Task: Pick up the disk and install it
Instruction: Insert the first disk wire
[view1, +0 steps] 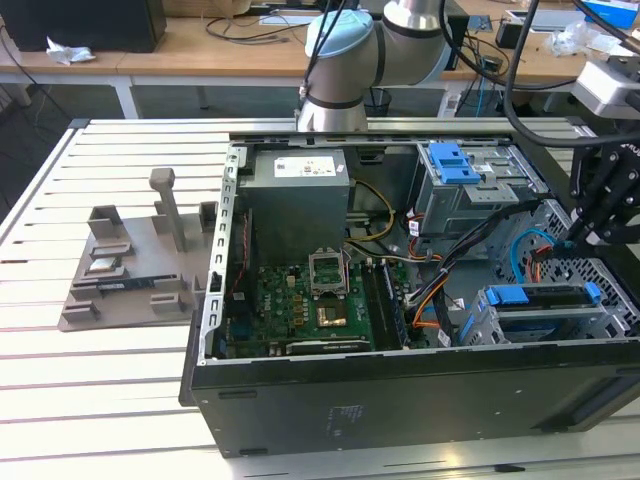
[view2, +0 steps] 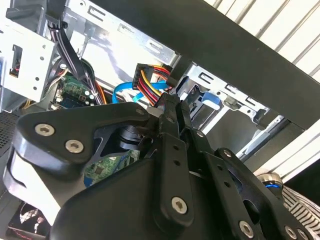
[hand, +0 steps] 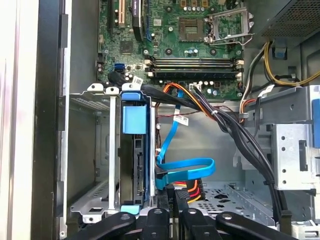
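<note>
1. The disk (hand: 134, 165) is seen standing on edge inside a grey metal drive cage (hand: 95, 150) in the first wrist view, with its blue carrier rail (hand: 135, 120) facing the open side of the computer case (view1: 400, 400).
2. In the exterior view the same disk (view1: 545, 296) is seated in the cage (view1: 480, 320) at the lower corner of the case, toward the exterior view's right, its blue rail running along the top.
3. The claw (view2: 172, 112) is shown in the second wrist view with its 2 fingers drawn narrow, almost together, and something thin is gripped between them.
4. In the exterior view the claw (view1: 590, 235) is placed above the case, just beyond the disk's cage on the exterior view's right, apart from the disk.
5. A blue flat cable (hand: 185, 167) is looped just beside the disk, and a bundle of red, orange and yellow wires (hand: 192, 189) is found near it.
6. A thick bundle of black cables (hand: 235, 130) is routed across the case from the green motherboard (hand: 190, 45) toward a second drive cage (view1: 470, 190), which carries a blue latch (view1: 452, 162).
7. The case is laid on its side on a white slatted tabletop (view1: 90, 400).
8. A grey plastic stand (view1: 135, 265) with an upright post is set on the tabletop, right beside the case, on the exterior view's left.
9. The arm's grey and light-blue joint (view1: 345, 60) is seen behind the case.
</note>
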